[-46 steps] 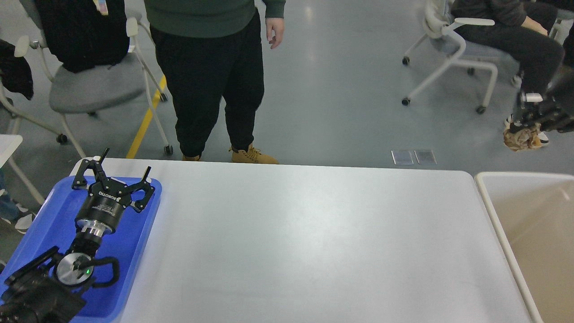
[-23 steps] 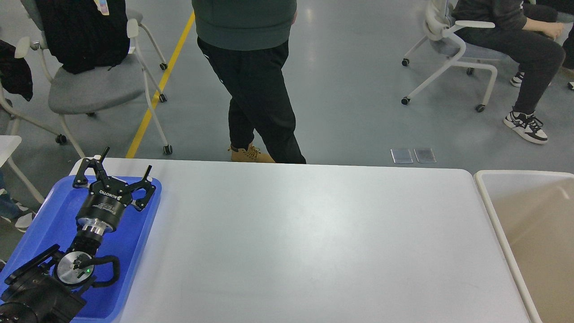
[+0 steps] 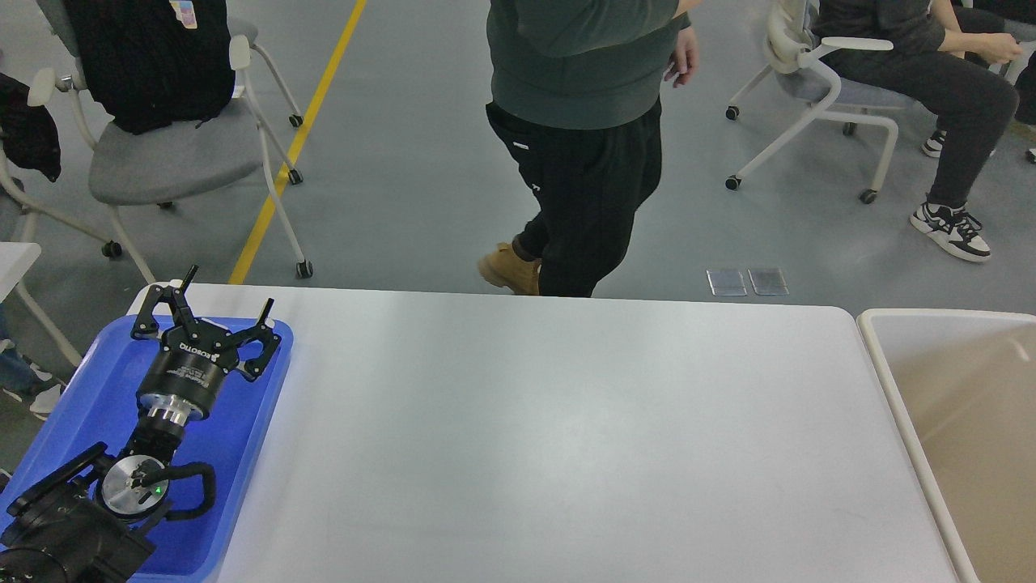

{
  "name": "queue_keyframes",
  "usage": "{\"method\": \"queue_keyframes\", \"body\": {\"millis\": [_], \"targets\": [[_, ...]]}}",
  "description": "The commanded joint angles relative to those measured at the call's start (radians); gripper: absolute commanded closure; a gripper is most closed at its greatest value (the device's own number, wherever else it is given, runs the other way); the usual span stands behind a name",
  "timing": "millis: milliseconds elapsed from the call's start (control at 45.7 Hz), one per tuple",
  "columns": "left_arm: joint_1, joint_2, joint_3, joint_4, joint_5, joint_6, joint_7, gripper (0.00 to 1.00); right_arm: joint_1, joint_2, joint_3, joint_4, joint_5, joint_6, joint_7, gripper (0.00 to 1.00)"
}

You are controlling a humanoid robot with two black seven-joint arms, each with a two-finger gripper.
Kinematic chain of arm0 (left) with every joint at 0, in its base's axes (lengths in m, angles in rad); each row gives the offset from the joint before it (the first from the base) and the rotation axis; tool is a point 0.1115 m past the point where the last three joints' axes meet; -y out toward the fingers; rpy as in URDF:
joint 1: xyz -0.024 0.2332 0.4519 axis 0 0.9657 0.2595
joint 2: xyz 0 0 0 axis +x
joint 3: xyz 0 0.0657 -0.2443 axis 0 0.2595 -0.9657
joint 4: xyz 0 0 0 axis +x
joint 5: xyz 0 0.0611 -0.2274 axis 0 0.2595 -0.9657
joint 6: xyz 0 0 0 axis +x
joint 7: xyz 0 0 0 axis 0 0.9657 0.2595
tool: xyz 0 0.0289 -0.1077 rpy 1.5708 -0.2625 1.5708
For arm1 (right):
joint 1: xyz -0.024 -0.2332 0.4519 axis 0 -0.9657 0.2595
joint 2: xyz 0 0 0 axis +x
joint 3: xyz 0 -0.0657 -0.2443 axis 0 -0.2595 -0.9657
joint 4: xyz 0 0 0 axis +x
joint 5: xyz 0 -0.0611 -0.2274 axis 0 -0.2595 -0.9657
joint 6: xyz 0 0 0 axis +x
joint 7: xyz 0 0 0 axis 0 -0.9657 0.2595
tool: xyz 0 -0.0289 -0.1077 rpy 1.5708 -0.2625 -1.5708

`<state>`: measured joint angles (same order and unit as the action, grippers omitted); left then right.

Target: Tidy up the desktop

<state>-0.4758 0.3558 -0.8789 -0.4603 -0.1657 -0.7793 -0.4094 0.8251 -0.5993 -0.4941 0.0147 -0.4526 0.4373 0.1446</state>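
Here, the smooth matte white rectangular desktop [image 3: 550, 437] lies right of my left gripper [image 3: 222, 312], fingers spread above the blue plastic tray [image 3: 81, 405]; a beige white-rimmed bin [image 3: 963, 421] stands far right.

A grey, smooth floor [image 3: 421, 162] fills the far part of the head view, faintly glossy with soft pale reflections of overhead light. A yellow line [image 3: 298, 139] runs diagonally across it on the left. Beside that line stands a grey-seated chair [image 3: 166, 158] on castors, a black garment [image 3: 150, 61] draped over its backrest. At the upper right is a white swivel chair [image 3: 817, 97] on castors with a seated person [image 3: 947, 89] in dark trousers and black-and-white sneakers. Two small clear floor plates [image 3: 746, 281] lie side by side near the middle right
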Motion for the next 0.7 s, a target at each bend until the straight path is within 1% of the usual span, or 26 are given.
{"method": "queue_keyframes", "body": {"millis": [0,153,175,241,306,328,372,481,678], "targets": [[-0.001,0.0,0.0,0.0,0.0,0.0,0.0,0.01,-0.124,0.087,0.088,-0.048,0.002,-0.124,0.001,1.0],[0.0,0.0,0.0,0.0,0.0,0.0,0.0,0.01,-0.136,0.095,0.127,-0.048,0.009,-0.166,0.0,1.0],[0.0,-0.001,0.0,0.0,0.0,0.0,0.0,0.01,-0.136,0.095,0.132,-0.048,0.009,-0.176,0.0,0.97],[-0.001,-0.001,0.0,0.0,0.0,0.0,0.0,0.01,-0.136,0.096,0.146,-0.047,0.009,-0.206,0.0,0.74],[0.0,0.0,0.0,0.0,0.0,0.0,0.0,0.01,-0.136,0.096,0.155,-0.047,0.009,-0.236,0.001,0.41],[0.0,0.0,0.0,0.0,0.0,0.0,0.0,0.01,-0.136,0.095,0.157,-0.047,0.009,-0.244,0.001,0.33],[0.0,0.0,0.0,0.0,0.0,0.0,0.0,0.01,-0.136,0.095,0.158,-0.047,0.009,-0.25,0.001,0.23],[-0.001,0.0,0.0,0.0,0.0,0.0,0.0,0.01,-0.136,0.095,0.158,-0.047,0.011,-0.252,0.001,0.03],[0.0,-0.001,0.0,0.0,0.0,0.0,0.0,0.01,-0.136,0.095,0.158,-0.05,0.009,-0.253,0.001,0.03]]}}
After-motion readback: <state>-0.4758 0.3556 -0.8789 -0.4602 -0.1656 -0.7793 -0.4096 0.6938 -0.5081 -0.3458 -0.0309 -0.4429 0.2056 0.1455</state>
